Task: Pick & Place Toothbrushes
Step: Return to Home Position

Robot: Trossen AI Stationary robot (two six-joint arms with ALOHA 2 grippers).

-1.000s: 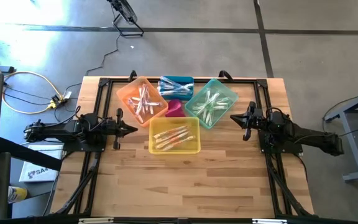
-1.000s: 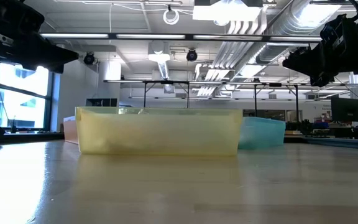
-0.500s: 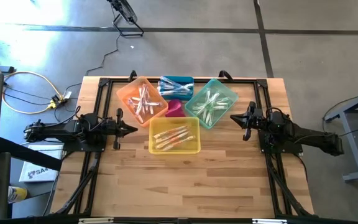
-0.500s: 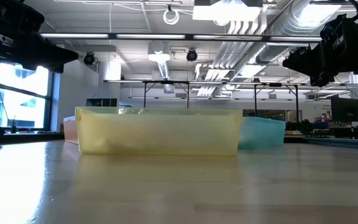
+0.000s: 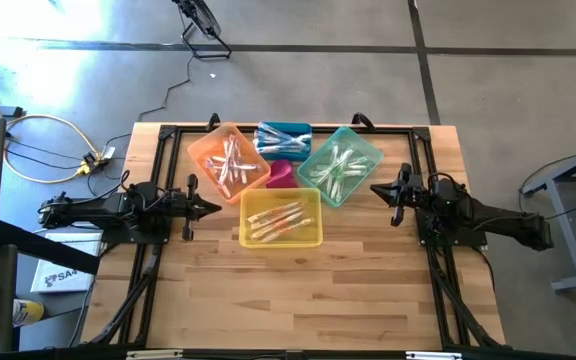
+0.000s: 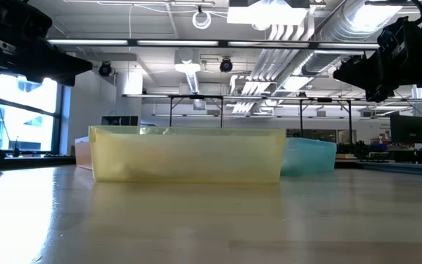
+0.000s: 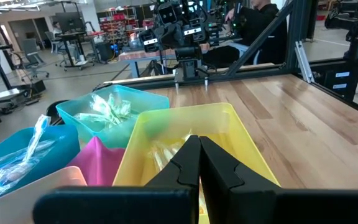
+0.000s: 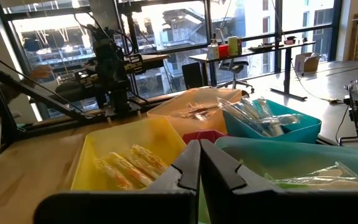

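High view: left pincer (image 5: 211,208) at its own edge of the tabletop (image 5: 298,290), tips aimed inward at the bin cluster. Right pincer (image 5: 376,189) mirrors it from the opposite edge. Neither touches a bin.

Left wrist view: fingers pressed together, nothing between them. Right wrist view: same, closed and empty.

Toothbrushes (image 5: 276,220): all seen lie inside bins, none loose on the wood.
- yellow bin (image 5: 244,222): between the two pincers, just ahead of the left tips; a few brushes.
- orange bin (image 5: 200,150): near the left pincer, off to one side of its line; a good handful.
- teal bin (image 5: 370,150): just ahead of the right tips; a handful.
- blue bin (image 5: 284,128): farthest from both pincers; wrapped brushes.
- pink bin (image 5: 281,176): mid-cluster, mostly hidden; contents not readable.

Judgement: sorting looks finished, and both arms are already still in rest pose. The next move calls for little, only keeping both arms clear of the bin walls without nudging the yellow or teal bin.
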